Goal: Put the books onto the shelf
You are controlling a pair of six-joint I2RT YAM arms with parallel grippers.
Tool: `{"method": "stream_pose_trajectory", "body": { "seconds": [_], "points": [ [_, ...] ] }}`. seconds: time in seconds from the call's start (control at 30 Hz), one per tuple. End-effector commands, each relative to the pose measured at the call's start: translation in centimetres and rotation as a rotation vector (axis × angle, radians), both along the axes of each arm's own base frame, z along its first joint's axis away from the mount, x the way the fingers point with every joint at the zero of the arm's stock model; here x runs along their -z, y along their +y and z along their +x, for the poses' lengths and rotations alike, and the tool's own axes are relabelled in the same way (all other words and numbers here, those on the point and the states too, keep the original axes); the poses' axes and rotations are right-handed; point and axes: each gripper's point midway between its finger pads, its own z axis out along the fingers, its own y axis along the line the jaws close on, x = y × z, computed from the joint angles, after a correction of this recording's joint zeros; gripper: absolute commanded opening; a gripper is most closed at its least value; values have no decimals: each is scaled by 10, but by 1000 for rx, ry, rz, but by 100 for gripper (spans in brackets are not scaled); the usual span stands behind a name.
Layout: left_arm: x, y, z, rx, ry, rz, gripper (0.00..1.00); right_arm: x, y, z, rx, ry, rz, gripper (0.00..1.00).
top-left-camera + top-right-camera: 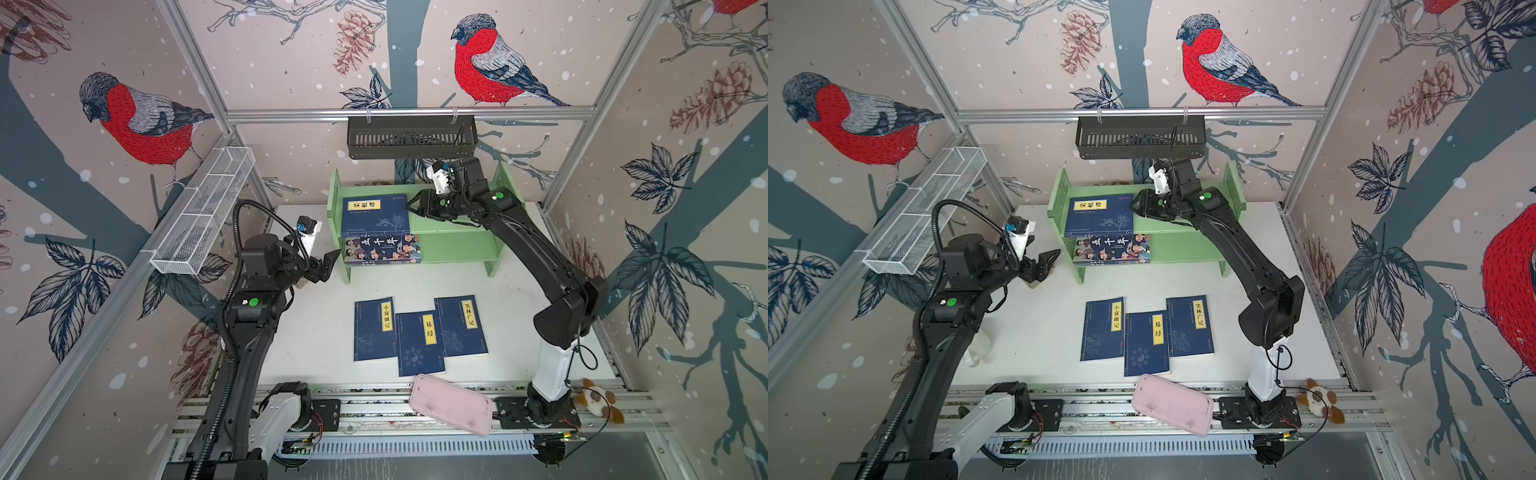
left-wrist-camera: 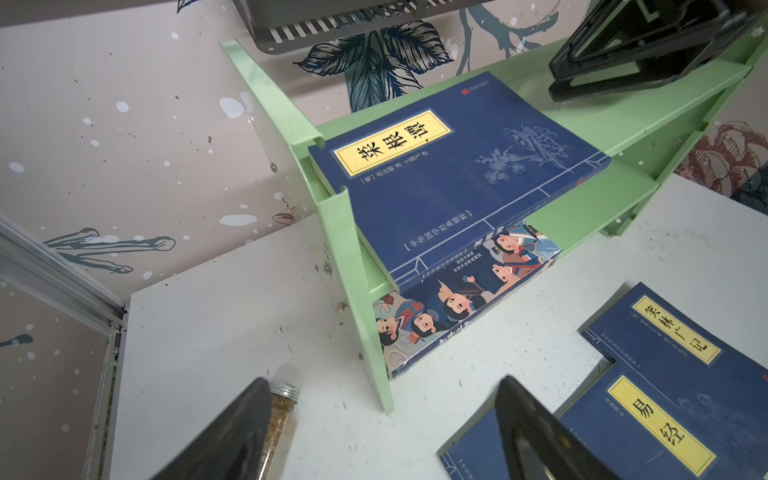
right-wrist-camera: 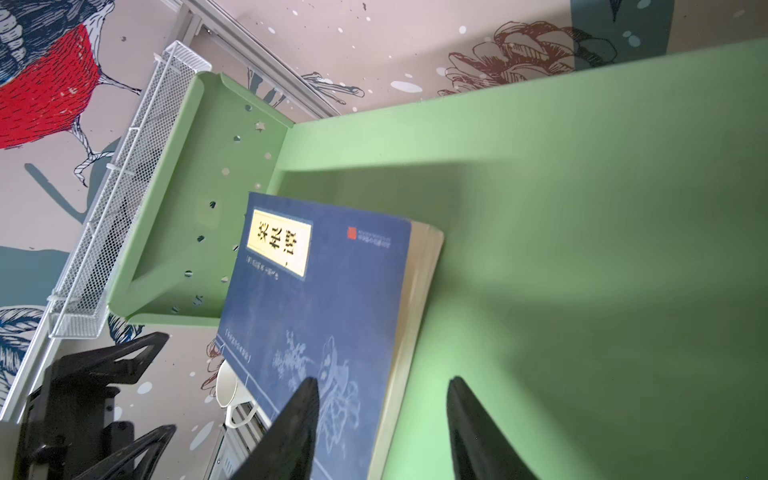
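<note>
You have two of the five books on the light green wooden two-tier shelf [image 1: 457, 249], which stands at 12 o'clock on the white tabletop [image 1: 316, 332]. One thin navy-blue paperback with a yellow label [image 1: 376, 218] lies flat on the upper board, close to the side panel at 9 o'clock. Below it, on the lower board, lies the larger book with cartoon figures [image 1: 382, 249], partly hidden by the upper board.

Three more navy-blue paperbacks [image 1: 419, 345] wait on the tabletop at 6 o'clock from the shelf, so I judge that more than half of the work is left.

The shelved paperback has its long axis from 9 to 3 o'clock, its top to 9 and its spine to 6. The three on the tabletop run about from 12 to 6, tops to 12, side by side and touching.

The right jaws stand apart at the 3 o'clock edge of the shelved paperback, not clamped on it as far as I see. The left jaws hang wide apart and empty, at 9 o'clock from the shelf.
</note>
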Motion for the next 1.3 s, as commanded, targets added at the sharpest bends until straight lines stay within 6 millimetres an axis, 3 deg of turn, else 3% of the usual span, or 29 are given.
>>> {"method": "stream_pose_trajectory", "body": {
  "seconds": [0.0,0.2,0.7,1.27],
  "points": [
    [1,0,5,23,-52,45,85,-5,4,-6,-15,-20,33,50],
    [10,0,12,21,-76,41,85,9,10,-12,-45,-1,23,48],
    [3,-3,20,19,-110,-22,84,9,25,-10,-94,-2,57,40],
    [3,3,30,-32,-134,-39,83,9,35,-9,-115,-1,74,40]
  ]
}}
